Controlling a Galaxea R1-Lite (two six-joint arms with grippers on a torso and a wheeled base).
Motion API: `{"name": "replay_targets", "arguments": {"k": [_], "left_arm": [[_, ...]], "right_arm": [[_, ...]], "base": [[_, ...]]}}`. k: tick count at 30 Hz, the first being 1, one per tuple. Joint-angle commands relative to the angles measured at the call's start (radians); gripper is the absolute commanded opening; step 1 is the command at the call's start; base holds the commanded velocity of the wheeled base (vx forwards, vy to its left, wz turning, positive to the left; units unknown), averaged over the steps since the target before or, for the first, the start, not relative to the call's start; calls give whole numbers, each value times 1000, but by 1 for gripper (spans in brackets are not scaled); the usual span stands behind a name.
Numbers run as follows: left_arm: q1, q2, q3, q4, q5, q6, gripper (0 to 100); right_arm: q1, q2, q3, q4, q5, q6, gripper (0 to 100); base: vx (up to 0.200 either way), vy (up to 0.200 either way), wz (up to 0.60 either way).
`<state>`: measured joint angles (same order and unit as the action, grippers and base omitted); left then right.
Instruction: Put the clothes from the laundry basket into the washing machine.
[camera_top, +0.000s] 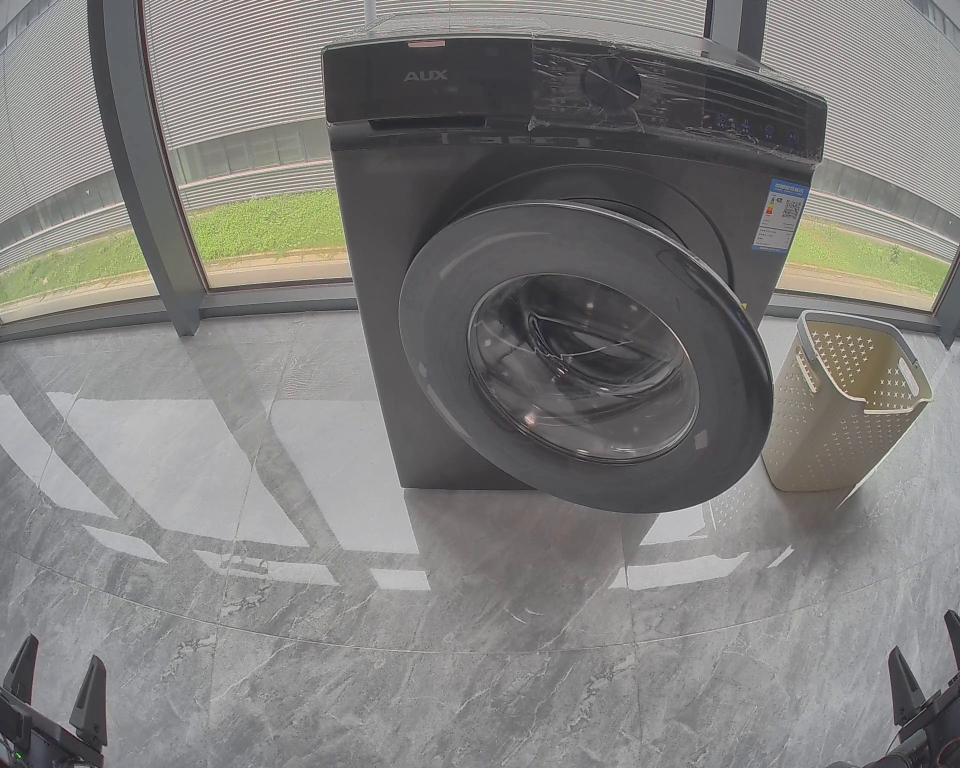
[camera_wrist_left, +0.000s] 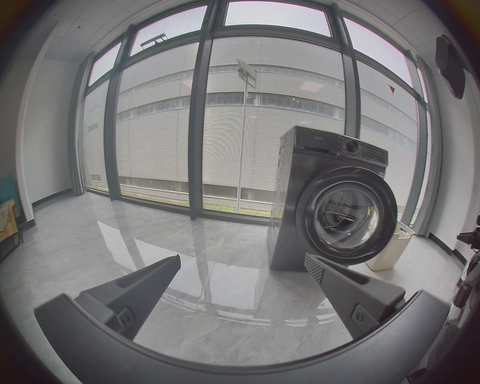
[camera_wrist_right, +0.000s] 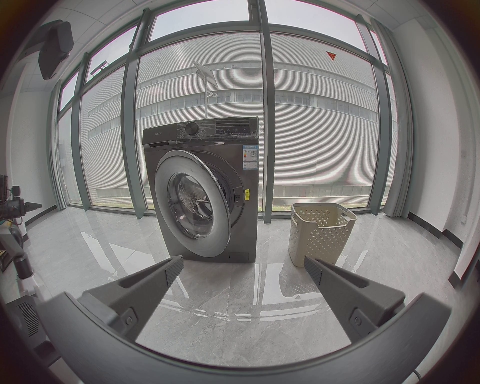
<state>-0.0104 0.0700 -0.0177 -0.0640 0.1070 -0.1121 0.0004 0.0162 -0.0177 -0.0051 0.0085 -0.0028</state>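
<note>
Upright washing machine facing forward, round glass door half open. Just right of it, laundry basket, opening upward, contents hidden. Left gripper and right gripper cut off at bottom corners, fingers wide apart, empty.

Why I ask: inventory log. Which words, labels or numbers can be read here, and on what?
Brand mark, top left of the washer: one short pale word, not quoted here.
Blue-white sticker on its front: print too small to read.
Yellow tag on its front: too small to read.
Basket: no text.
</note>
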Motion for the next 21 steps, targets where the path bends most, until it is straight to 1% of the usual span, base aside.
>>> {"name": "replay_targets", "arguments": {"k": [1,4,5,7,8,10,11,12,13,14,15,16,17,18,19,20,21], "left_arm": [[17,-58,18,12,8,22,100],[17,-62,7,46,6,20,100],[17,-64,5,49,6,28,100],[18,-64,5,50,6,49,100],[18,-64,4,52,6,91,100],[18,-58,5,50,5,97,100],[17,-61,4,53,5,95,100],[13,-67,5,50,6,91,100],[13,-67,5,47,8,74,100],[15,-67,7,44,8,68,100],[18,-67,7,44,8,72,100],[18,-67,8,39,8,103,100],[18,-67,8,39,5,112,100],[15,-68,8,39,-18,144,100],[15,-68,7,44,-89,155,100],[15,-67,16,58,-159,144,100],[12,-58,16,64,-168,127,100]], "right_arm": [[1,-5,18,-1,1,0,100],[0,-5,18,-1,1,0,100],[1,-5,18,-1,1,0,100],[1,-5,18,-1,1,0,100],[1,-5,18,-1,1,0,100],[1,-5,18,-1,1,0,100],[0,-5,18,1,1,3,100],[-2,-4,18,1,-1,6,100],[-2,-4,18,1,-1,4,100],[-2,-2,18,1,-1,1,100],[-2,-2,18,1,1,0,100],[0,-4,18,1,1,0,100],[1,-4,18,1,1,0,100],[1,-5,18,-1,1,0,100],[0,-5,18,-1,1,0,100],[0,-4,18,-1,2,0,100],[0,-4,18,-1,1,0,100]], "base": [[0,0,0],[0,0,0],[0,0,0],[0,0,0],[0,0,0],[0,0,0],[0,0,0],[0,0,0],[0,0,0],[0,0,0],[0,0,0],[0,0,0],[0,0,0],[0,0,0],[0,0,0],[0,0,0],[0,0,0]]}}
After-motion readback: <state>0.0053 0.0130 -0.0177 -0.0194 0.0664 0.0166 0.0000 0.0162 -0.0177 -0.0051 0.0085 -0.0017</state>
